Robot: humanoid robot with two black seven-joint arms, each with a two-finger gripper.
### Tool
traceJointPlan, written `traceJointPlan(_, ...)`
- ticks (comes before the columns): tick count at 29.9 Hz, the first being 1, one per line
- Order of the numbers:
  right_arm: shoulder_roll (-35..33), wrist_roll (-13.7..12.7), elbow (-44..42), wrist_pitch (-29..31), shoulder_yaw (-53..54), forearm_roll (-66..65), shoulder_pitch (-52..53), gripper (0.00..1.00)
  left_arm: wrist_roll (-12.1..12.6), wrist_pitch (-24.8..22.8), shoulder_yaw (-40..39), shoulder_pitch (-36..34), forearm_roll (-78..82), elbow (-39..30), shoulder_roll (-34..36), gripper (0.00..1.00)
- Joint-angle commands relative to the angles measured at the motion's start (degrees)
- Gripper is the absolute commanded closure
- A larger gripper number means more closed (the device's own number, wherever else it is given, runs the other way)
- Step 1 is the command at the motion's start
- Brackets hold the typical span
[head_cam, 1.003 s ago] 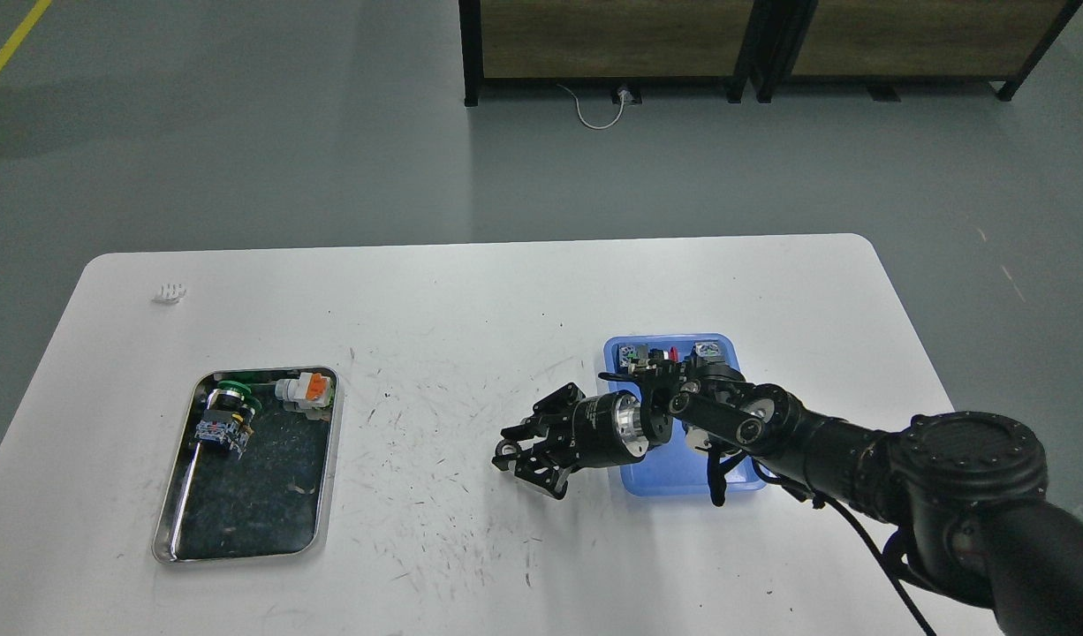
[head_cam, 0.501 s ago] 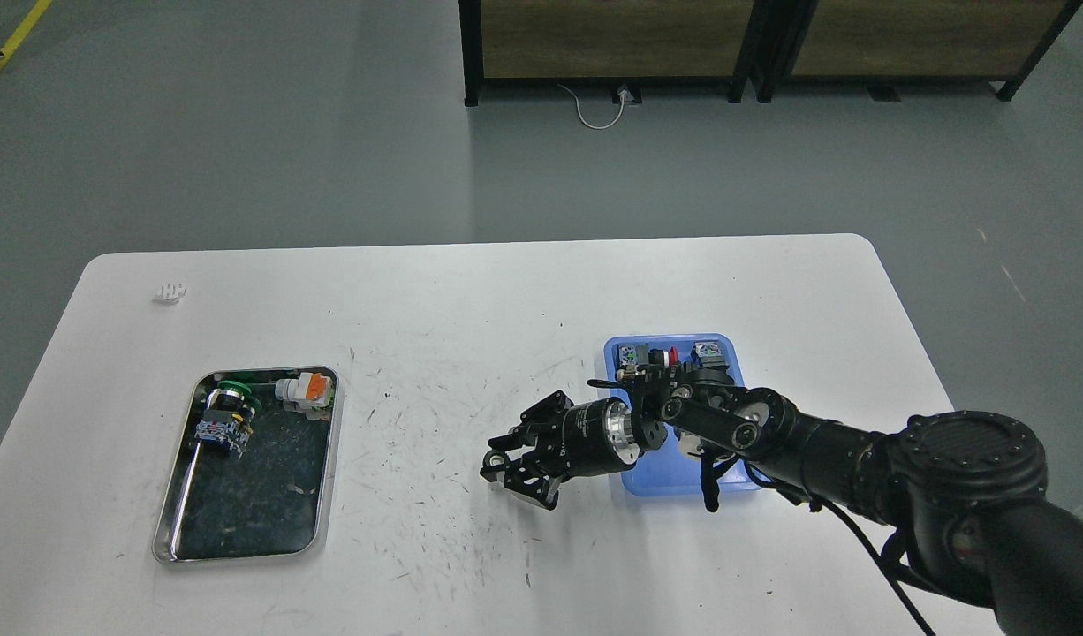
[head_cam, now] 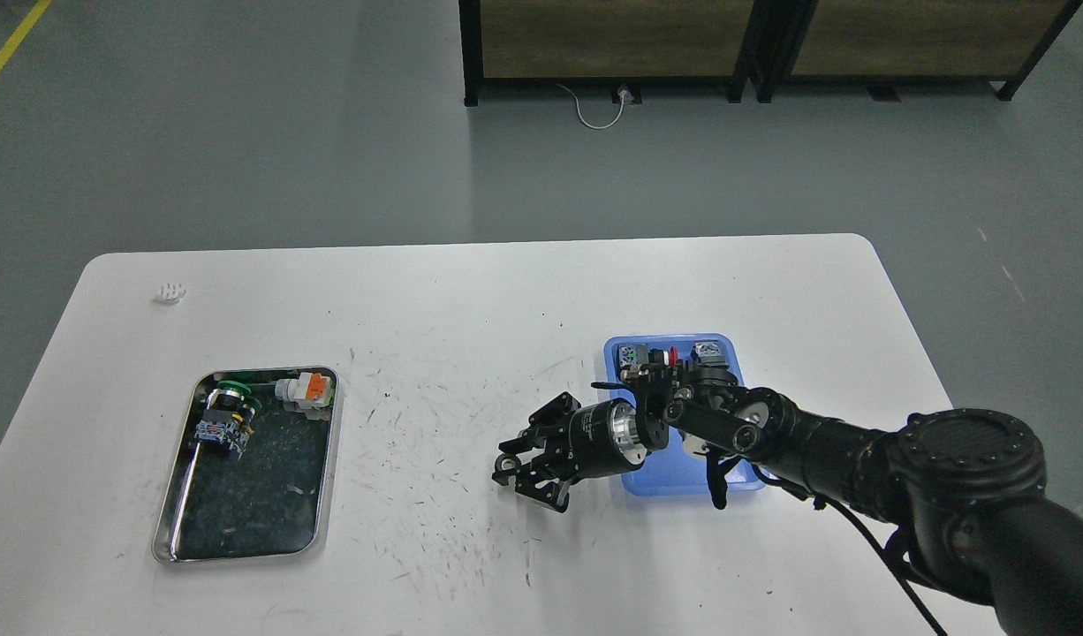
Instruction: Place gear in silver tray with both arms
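The silver tray (head_cam: 315,495) lies at the left of the white table and holds a green and black button part (head_cam: 228,413) and a white and orange part (head_cam: 305,389). My right arm comes in from the lower right, and my right gripper (head_cam: 526,461) hovers low over the table's middle, just left of the blue tray (head_cam: 614,353). A small round part, apparently the gear (head_cam: 504,464), sits between its fingertips. The gripper is far to the right of the silver tray. My left arm is out of view.
The blue tray holds several small parts at its far end, partly hidden by my right forearm. A small white piece (head_cam: 169,291) lies near the table's far left corner. Dark cabinets stand on the floor beyond the table.
My right gripper moved a little left and down with the small round part, then came slightly back to the right. The trays and their parts have not moved.
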Motion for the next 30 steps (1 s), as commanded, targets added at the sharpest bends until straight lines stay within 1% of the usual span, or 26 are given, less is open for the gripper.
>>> traceJointPlan(1,0.0,-0.2,0.0,0.0,0.0,-0.2,0.1,0.61,0.0,0.0,0.0,0.1,-0.1,0.0,0.1,0.01)
traceJointPlan(11,0.0,-0.3,-0.1,0.0,0.2,-0.2,0.5,0.55,0.0,0.0,-0.1,-0.1,-0.1,0.0,0.2,0.01)
traceJointPlan(13,0.0,-0.1,-0.2,0.0,0.6,-0.1,0.6,0.50,0.0,0.0,-0.1,-0.1,-0.1,0.0,0.4,0.01)
traceJointPlan(14,0.0,0.0,-0.2,0.0,0.9,0.0,0.6,0.47,0.0,0.0,-0.1,-0.1,-0.1,0.0,0.4,0.01)
traceJointPlan(17,0.0,-0.1,-0.9,0.0,3.7,0.1,0.8,0.32,0.0,0.0,-0.1,-0.1,-0.1,0.0,0.5,0.01)
traceJointPlan(19,0.0,0.0,-1.8,0.0,4.3,0.1,1.0,0.17,0.0,0.1,-0.1,-0.1,-0.1,0.0,0.5,0.01)
traceJointPlan(20,0.0,0.0,-3.0,0.0,4.5,0.2,1.0,0.06,0.0,0.1,-0.1,-0.2,-0.1,0.0,0.6,0.01)
traceJointPlan(21,0.0,0.0,-3.9,0.0,4.7,0.4,0.7,0.00,0.0,0.1,-0.1,-0.2,-0.1,0.0,0.6,0.01)
traceJointPlan(26,0.0,0.2,-11.1,0.0,8.3,0.8,0.7,0.00,-0.2,0.0,-0.1,-0.4,-0.6,0.1,1.4,0.01)
traceJointPlan(30,0.0,0.6,-12.0,0.0,15.2,1.8,2.8,0.00,-0.1,0.0,0.0,-0.4,-0.6,0.0,2.1,0.01)
